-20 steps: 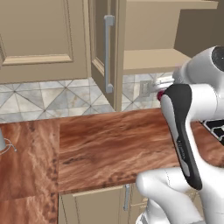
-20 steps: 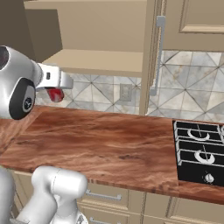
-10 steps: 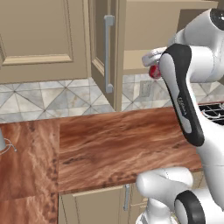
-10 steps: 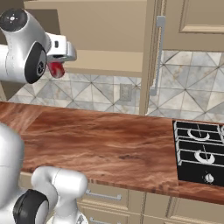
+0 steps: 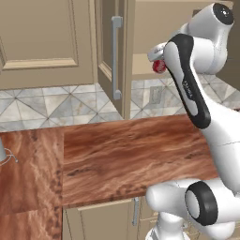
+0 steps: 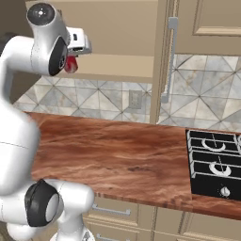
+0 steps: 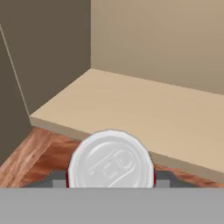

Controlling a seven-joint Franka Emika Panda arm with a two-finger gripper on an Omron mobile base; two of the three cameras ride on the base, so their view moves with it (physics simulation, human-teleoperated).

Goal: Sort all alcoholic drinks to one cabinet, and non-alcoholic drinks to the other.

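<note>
The gripper [image 6: 70,55] is up high, just in front of the open cabinet [image 6: 117,70]. Its jaws pinch the red can [image 6: 71,63], one on each side. From the hand camera the can's [image 7: 110,159] silver top looks round and flat, but the can is tilted along with the slanted gripper. That matters, because a can that stands straight can be set down without tipping.

The can hangs at about the height of the shelf [image 7: 144,109], just before its front edge. It is not over the shelf yet. The wood counter [image 7: 35,153] shows below it. The arm holds it this high so the can can go straight in over the edge and not bump it.

The cabinet door [image 5: 110,56] stands open, so the way in is free. Its grey handle [image 5: 116,58] is off to the side, away from the can [image 5: 159,66].

The shelf looks bare where it can be seen. I think the can is meant to go here because it is a soft drink. The next move needs a push forward, then a small drop, then letting go.
</note>
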